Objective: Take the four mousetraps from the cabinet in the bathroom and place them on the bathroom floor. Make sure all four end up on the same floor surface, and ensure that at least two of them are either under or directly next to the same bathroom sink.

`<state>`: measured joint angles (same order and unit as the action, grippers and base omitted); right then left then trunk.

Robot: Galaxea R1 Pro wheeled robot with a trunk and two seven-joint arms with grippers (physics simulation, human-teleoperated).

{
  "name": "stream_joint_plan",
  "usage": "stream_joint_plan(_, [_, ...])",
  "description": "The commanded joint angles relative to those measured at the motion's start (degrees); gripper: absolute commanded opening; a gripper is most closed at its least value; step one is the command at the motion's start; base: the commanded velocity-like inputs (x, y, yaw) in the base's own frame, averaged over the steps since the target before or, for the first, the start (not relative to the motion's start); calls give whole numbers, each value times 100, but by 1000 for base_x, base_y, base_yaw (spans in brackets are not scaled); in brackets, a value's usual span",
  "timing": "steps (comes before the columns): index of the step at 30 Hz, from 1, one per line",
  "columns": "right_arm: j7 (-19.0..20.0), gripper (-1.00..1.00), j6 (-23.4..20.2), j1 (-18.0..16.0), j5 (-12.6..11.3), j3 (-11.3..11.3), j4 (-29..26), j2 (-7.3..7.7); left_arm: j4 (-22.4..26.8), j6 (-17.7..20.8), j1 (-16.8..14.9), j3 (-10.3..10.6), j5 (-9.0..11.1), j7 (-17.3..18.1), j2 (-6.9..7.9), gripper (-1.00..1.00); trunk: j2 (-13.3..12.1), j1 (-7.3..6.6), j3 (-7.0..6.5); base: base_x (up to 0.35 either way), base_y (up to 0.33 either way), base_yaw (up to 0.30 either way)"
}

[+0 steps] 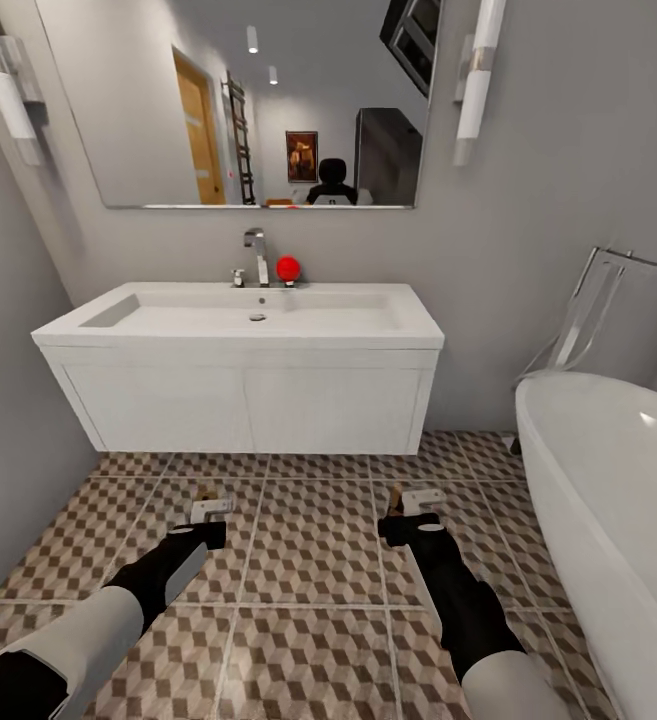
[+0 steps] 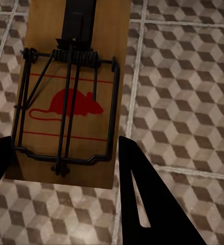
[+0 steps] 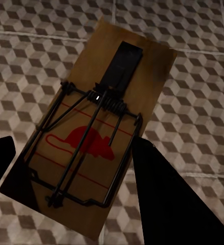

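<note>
Both arms were low over the tiled floor (image 1: 308, 560) in front of the sink (image 1: 238, 320). Left gripper (image 1: 208, 520) jaws gripped one mousetrap (image 2: 68, 102), right gripper (image 1: 413, 512) jaws gripped another mousetrap (image 3: 99, 138), both above tiles.

Mousetraps (image 2: 71, 97) (image 3: 99, 132): matt brown wood, dark metal wire. Floor (image 1: 313, 545): smooth patterned tile. Sink (image 1: 238, 320) and bathtub (image 1: 618, 470): glossy white. Tap (image 1: 257, 255): shiny chrome.

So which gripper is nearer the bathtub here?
Right. The right gripper holds a mousetrap over the tiles just beside the bathtub; the left gripper is farther off, in front of the sink's left half.
</note>
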<state>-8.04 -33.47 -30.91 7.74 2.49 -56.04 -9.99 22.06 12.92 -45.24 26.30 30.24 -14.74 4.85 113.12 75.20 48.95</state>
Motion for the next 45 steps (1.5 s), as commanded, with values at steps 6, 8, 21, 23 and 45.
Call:
stream_joint_plan(6, [17,-100,-37,-4,35,6,-5,-1,18,35,-3,50,25,-56,7,-100,245,132,169,0,0,0])
stream_joint_plan(8, [17,-100,-37,-3,35,6,-4,-1,18,35,-3,50,25,-56,5,-100,325,175,223,0,0,0])
stream_joint_plan(21, [22,-100,-37,-3,35,6,94,-1,18,35,-3,51,25,-56,-72,-100,846,461,575,0,0,0])
stream_joint_plan(23, [22,-100,-37,-3,35,6,102,-1,18,35,-3,51,25,-56,-76,-100,927,505,629,0,0,0])
stream_joint_plan(45, [18,-100,438,-2,43,458,166,-1,30,28,6,51,25,-47,-107,-100,1809,988,1225,0,0,0])
